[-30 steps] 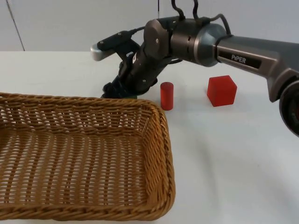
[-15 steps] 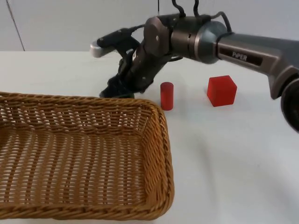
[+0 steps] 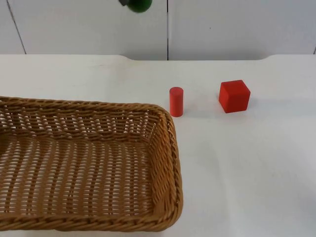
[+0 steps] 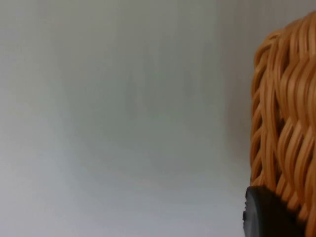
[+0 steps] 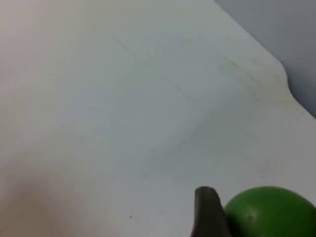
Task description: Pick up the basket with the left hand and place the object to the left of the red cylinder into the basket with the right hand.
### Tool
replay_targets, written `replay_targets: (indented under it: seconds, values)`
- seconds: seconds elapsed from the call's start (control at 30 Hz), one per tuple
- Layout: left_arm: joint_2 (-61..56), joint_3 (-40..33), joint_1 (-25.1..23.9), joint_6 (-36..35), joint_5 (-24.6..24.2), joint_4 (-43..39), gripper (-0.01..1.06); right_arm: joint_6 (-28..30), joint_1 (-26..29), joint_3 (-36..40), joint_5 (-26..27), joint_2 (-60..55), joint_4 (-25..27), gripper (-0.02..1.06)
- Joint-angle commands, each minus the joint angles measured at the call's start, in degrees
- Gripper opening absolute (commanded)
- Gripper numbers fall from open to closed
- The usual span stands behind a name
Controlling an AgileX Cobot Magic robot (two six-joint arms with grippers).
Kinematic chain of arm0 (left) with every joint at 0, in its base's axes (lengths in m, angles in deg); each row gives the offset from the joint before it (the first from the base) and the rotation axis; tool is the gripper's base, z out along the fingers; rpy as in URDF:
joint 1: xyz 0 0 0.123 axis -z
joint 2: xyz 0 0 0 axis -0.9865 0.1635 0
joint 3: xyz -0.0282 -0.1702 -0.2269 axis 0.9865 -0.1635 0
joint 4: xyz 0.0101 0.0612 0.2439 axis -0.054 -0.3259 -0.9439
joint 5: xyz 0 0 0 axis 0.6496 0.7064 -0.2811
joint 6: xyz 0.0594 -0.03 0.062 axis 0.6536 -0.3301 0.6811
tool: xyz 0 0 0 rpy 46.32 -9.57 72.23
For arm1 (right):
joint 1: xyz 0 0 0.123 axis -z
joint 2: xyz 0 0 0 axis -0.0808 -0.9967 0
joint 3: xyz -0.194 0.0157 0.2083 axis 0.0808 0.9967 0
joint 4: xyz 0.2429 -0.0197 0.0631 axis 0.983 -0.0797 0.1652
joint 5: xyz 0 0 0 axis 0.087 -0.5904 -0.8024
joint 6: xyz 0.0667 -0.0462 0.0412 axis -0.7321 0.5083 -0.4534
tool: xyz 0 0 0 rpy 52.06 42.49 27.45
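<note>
The wicker basket (image 3: 84,168) takes up the near left part of the tabletop (image 3: 247,163). In the left wrist view its woven rim (image 4: 286,123) stands right against a black fingertip of the left gripper (image 4: 269,215). The fingers seem to be at the rim, but whether they are closed on it cannot be told.

The red cylinder (image 3: 176,101) stands upright just beyond the basket's far right corner, close to it but apart. The red cube (image 3: 234,96) sits to the cylinder's right, with a bare gap between them.

A green ball (image 3: 138,4) hangs high over the far side of the tabletop, in front of the grey wall, with a small dark part beside it. In the right wrist view the same ball (image 5: 269,212) lies tight against a black fingertip of the right gripper (image 5: 232,217), above the bare tabletop near its far edge. The right fingers are closed around the ball, holding it well clear of the surface and some way beyond the basket.
</note>
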State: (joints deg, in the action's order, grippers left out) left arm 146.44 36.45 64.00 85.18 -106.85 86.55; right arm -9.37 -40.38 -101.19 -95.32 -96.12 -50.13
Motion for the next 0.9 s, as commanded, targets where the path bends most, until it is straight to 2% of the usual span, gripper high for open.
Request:
replay_targets:
  seconds: [0.0,0.27,0.7,0.8,0.83,0.87]
  values:
    - [-0.66,-0.13,-0.21,0.20,-0.45,1.22,0.00,-0.85,0.06,-0.21,-2.15,1.24,-0.16,0.00]
    - [-0.66,-0.13,-0.21,0.20,-0.23,1.36,0.00,-1.63,-1.02,-0.21,-8.02,3.49,0.49,0.00]
    - [-0.66,-0.13,-0.21,0.20,-0.23,1.24,0.00,-2.94,-6.30,0.34,-8.02,7.03,0.33,0.00]
    - [-0.66,-0.13,-0.21,0.20,-0.23,1.35,0.00,-3.59,-7.47,3.64,-7.51,9.03,-0.10,0.00]
    - [-0.66,-0.13,-0.21,0.20,-0.23,1.35,0.00,-3.59,-7.60,5.81,-5.36,9.66,-0.52,0.00]
    - [-0.66,-0.13,-0.21,0.20,-0.23,1.35,0.00,-3.59,-7.60,5.81,-5.36,9.66,-0.52,0.00]
